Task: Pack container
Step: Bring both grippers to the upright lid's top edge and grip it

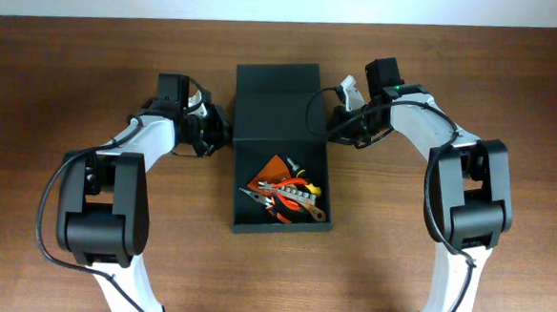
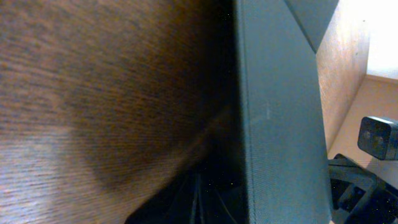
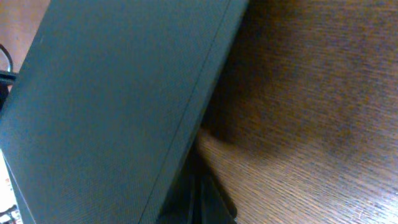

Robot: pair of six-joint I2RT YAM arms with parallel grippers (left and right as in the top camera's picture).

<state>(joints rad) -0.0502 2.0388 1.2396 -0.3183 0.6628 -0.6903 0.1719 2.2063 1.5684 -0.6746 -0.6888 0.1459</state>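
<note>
Nearest the arm bases, the container sits in the middle of the counter, its open tray towards me. A heap of hand tools lies inside, orange-handled pliers among them. The contents appear to be loaded, so I judge closing to be the step in hand.

Farther out, at the hinge line, my two grippers flank the box. The left gripper is just beside the container's left wall. The right gripper is just beside the right edge of the lid. Both grippers are closed, and I see nothing clamped in either. Closed fingers make a narrow, stiff wedge, which suits slipping under a flap or pushing it, not pinching it.

Farthest away, the lid lies folded back beyond the tray, attached along the hinge. In both wrist views its dark panel fills the frame close to my fingers, with wood grain alongside. Whether the fingers touch the lid, I cannot tell.

Working from both sides should lift the flap evenly. A one-sided push could twist the flap or slide the box.
</note>
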